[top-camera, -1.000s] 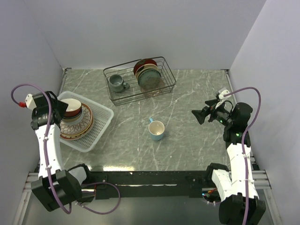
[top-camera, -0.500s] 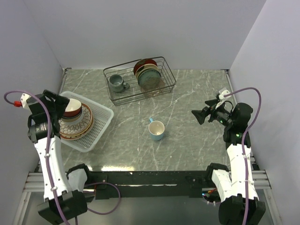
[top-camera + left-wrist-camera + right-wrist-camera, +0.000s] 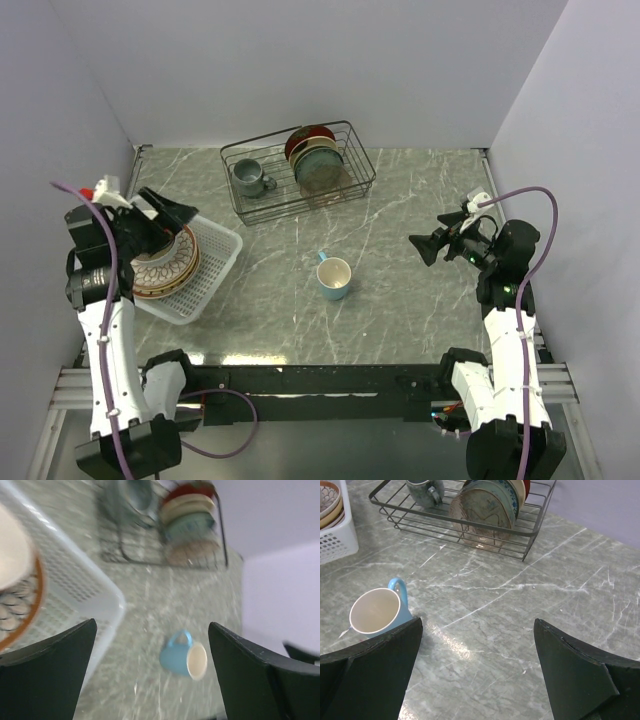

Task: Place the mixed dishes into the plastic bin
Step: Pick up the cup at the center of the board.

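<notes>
At far left, the left gripper [image 3: 152, 625] hovers wide open and empty over the white plastic bin [image 3: 215, 262], which holds stacked dishes [image 3: 165, 262]. The light blue mug [image 3: 334, 278] sits alone mid-table. Behind it is a wire rack [image 3: 262, 205] with a grey mug [image 3: 247, 178] and upright plates [image 3: 315, 158]. At right, the right gripper [image 3: 425, 245] hangs wide open and empty.

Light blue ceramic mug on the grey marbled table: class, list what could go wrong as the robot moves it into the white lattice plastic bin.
1. A stack of patterned plates and bowls already fills much of the white lattice plastic bin; the light blue ceramic mug may find no flat spot and tip.
2. Left pincer and right pincer are open, clear of the mug; its smooth round wall could slip in a grasp.
</notes>
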`<state>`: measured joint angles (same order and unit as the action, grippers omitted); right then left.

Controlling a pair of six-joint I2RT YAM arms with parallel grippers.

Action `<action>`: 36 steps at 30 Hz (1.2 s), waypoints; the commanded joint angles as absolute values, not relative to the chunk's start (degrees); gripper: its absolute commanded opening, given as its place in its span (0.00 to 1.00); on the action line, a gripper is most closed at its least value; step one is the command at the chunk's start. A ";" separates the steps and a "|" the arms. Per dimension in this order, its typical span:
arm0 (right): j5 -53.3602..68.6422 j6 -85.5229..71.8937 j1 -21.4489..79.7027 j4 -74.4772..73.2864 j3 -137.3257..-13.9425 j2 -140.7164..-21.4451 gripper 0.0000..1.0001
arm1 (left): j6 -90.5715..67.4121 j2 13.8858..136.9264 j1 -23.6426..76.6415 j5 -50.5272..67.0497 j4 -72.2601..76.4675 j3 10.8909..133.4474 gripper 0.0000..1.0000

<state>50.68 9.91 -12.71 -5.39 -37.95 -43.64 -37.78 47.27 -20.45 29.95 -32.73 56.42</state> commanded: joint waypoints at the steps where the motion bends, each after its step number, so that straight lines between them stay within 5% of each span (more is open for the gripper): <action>1: 50.63 10.02 -13.01 -4.39 -40.43 -43.07 1.00 | -31.48 47.11 -16.45 42.10 -32.07 56.51 0.99; 14: 50.97 10.20 -13.18 -4.57 -40.43 -44.39 1.00 | -42.10 44.99 15.62 27.18 -19.86 46.58 0.99; 24: 50.89 10.46 -13.18 -5.10 -40.78 -43.60 1.00 | -43.77 59.93 43.39 3.09 -22.58 53.70 0.99; 36: 50.27 10.99 -13.27 -5.36 -40.69 -44.12 1.00 | -49.92 86.64 55.54 -15.98 -34.43 70.83 0.99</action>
<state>50.59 10.17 -12.80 -5.63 -38.26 -44.38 -46.72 80.75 53.32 -5.74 -28.23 64.07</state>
